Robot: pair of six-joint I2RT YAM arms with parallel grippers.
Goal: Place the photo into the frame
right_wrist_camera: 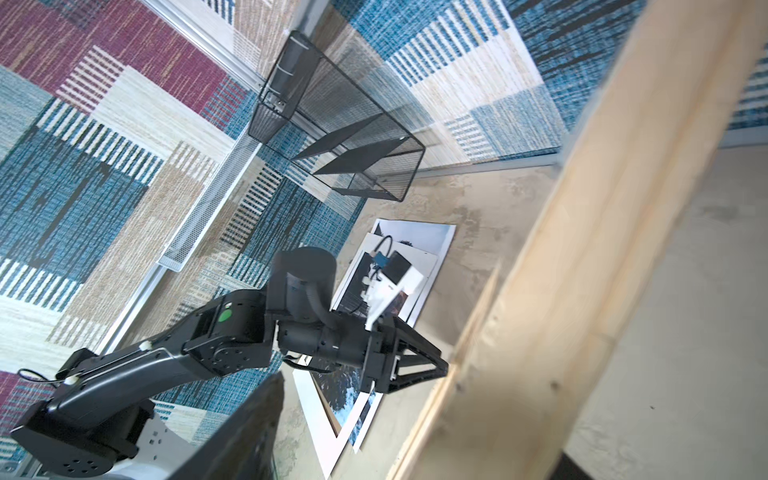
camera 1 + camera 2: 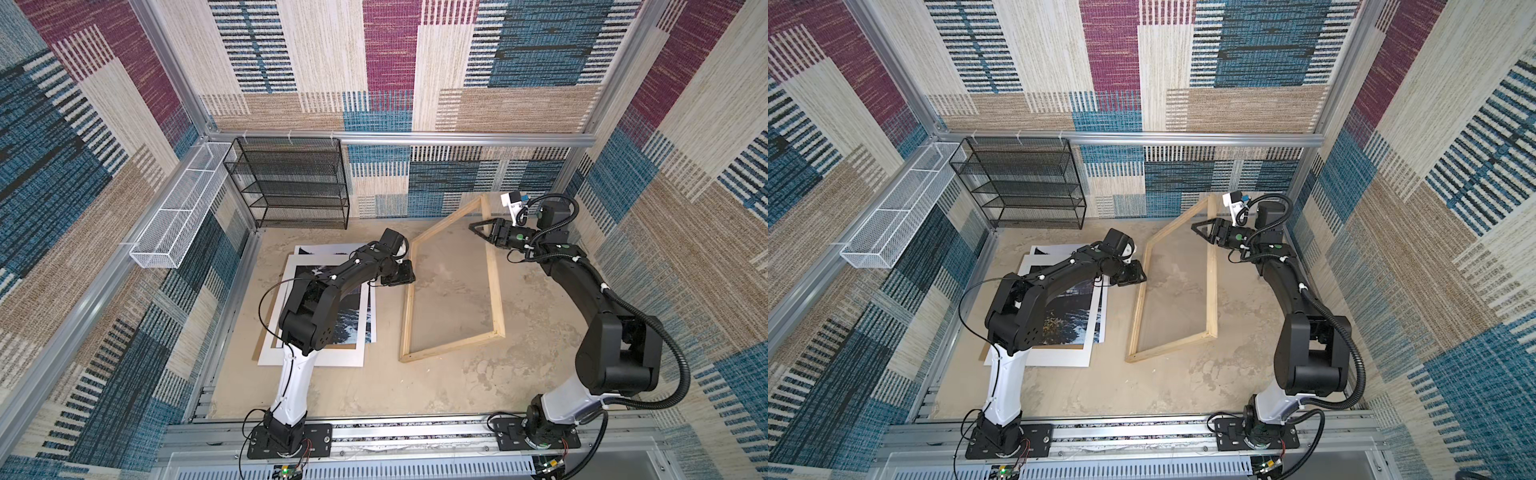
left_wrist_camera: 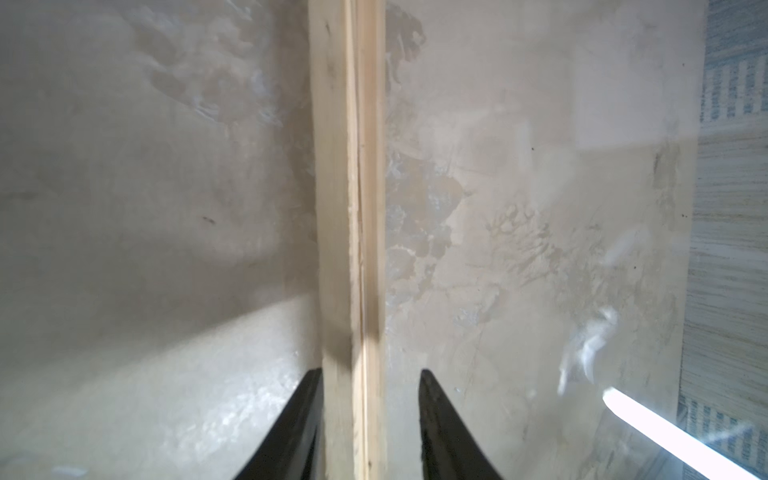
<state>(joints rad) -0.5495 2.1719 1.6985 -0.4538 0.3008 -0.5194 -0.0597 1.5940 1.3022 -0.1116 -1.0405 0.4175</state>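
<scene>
Straddling frame (image 2: pixel 494 291) 9 o'clock rail, left pincer (image 3: pixel 369 374) open; right pincer (image 2: pixel 473 227): we cannot tell; likely stiff light wood, hold mid-rail.

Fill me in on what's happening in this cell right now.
Both arms are at the frame, not the photo. The left claw straddles its left rail and the right claw its right rail, both with jaws open. The frame's far right corner looks raised. The photo lies off to the left under a white mat, untouched.
</scene>
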